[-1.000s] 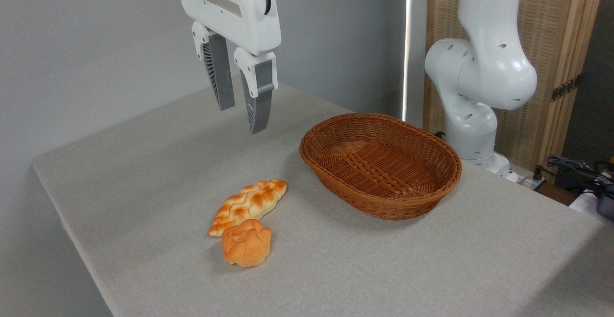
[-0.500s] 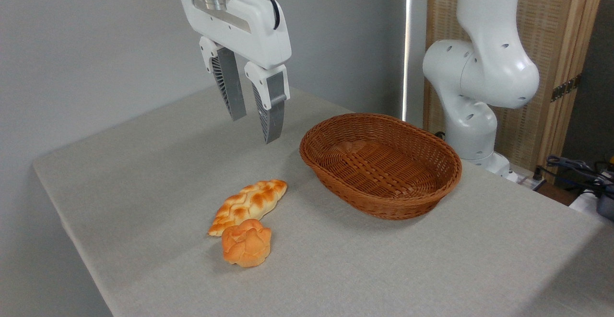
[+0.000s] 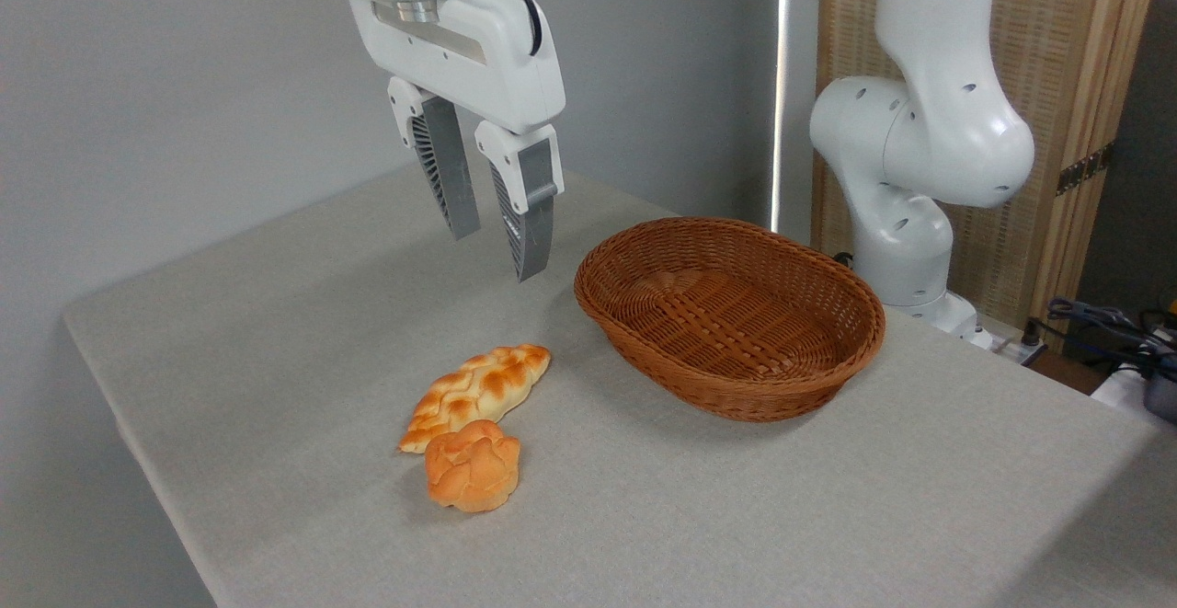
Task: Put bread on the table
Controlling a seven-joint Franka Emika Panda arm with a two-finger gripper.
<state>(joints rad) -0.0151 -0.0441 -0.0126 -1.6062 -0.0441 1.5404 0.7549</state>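
The grey-beige table (image 3: 276,314) carries the braided bread (image 3: 478,395) touching an orange bun (image 3: 473,465), well inside its edges; the gripper (image 3: 497,245) hangs above, parted, holding nothing, beside the wicker basket (image 3: 731,314).

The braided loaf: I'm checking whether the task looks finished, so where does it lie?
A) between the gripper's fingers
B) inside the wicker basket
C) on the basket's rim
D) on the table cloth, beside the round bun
D: the braided loaf lies flat on the table, right next to the round bun; the basket holds nothing, and the gripper hangs open and empty above the table.
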